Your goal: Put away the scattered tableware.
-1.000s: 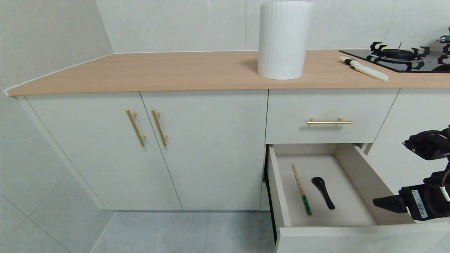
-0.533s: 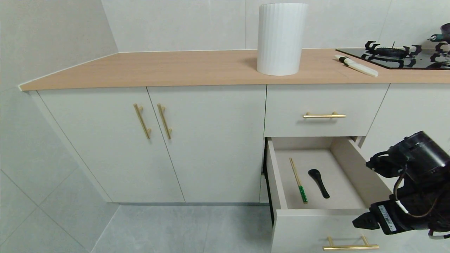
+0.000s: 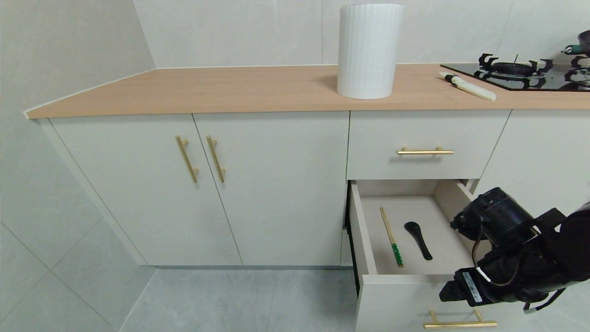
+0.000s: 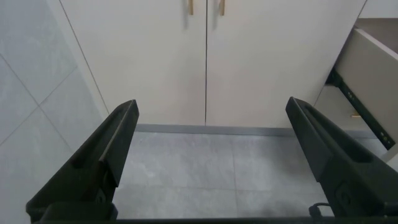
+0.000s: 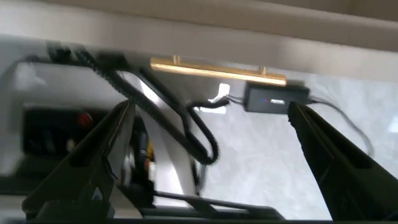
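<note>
While the drawer [image 3: 362, 233] stands open, chopsticks [image 3: 391, 236] and spoon [image 3: 418, 240] lie inside.

No text can be read. The one printed thing is a small white sticker [image 3: 472, 281] on the black body of the right claw [image 3: 446, 294], in the lower right of the head view. It carries dark marks like a barcode and a line of characters, all too small to make out.
</note>
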Available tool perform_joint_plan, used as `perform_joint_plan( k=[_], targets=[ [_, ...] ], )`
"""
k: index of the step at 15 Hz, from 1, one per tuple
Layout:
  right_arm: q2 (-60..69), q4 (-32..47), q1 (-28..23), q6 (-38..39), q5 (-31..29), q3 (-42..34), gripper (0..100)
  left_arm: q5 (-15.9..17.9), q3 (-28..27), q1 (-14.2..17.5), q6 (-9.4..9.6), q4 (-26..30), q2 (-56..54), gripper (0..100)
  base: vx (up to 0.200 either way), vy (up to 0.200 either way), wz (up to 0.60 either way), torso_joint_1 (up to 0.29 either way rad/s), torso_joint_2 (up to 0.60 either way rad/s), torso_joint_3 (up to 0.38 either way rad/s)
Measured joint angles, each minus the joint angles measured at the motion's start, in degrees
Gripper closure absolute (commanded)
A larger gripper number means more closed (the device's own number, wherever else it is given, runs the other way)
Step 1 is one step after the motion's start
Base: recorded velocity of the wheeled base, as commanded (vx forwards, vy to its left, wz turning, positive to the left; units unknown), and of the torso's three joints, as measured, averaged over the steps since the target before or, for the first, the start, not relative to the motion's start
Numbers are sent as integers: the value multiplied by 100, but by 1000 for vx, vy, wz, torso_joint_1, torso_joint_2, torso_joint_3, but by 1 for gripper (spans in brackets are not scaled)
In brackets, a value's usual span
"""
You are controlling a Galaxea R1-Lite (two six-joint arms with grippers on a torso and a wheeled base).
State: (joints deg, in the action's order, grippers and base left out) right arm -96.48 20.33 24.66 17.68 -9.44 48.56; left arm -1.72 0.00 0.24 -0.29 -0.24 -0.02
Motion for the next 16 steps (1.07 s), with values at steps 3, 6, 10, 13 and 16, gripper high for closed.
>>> perform_joint_plan(
  k=[3,6,10,13,16],
  targets=[
    [-99,-123,-105,27,-4,-22,0,2,0,0,0,0,0,0,0,0,0,0,0,0],
    [-204,-512,-269,50,0,-46,0,0,0,-2,0,2,0,0,0,0,0,0,0,0],
    [-407,-1273,-512,30,-13,-165,0,5,-2,0,-2,0,0,0,0,0,0,0,0,0],
    [-623,-1866,-686,13,-11,-311,0,2,0,0,0,0,0,0,0,0,0,0,0,0],
    [-866,-2353,-844,-30,-11,-317,0,0,0,0,-2,0,0,0,0,0,0,0,0,0]
  ],
)
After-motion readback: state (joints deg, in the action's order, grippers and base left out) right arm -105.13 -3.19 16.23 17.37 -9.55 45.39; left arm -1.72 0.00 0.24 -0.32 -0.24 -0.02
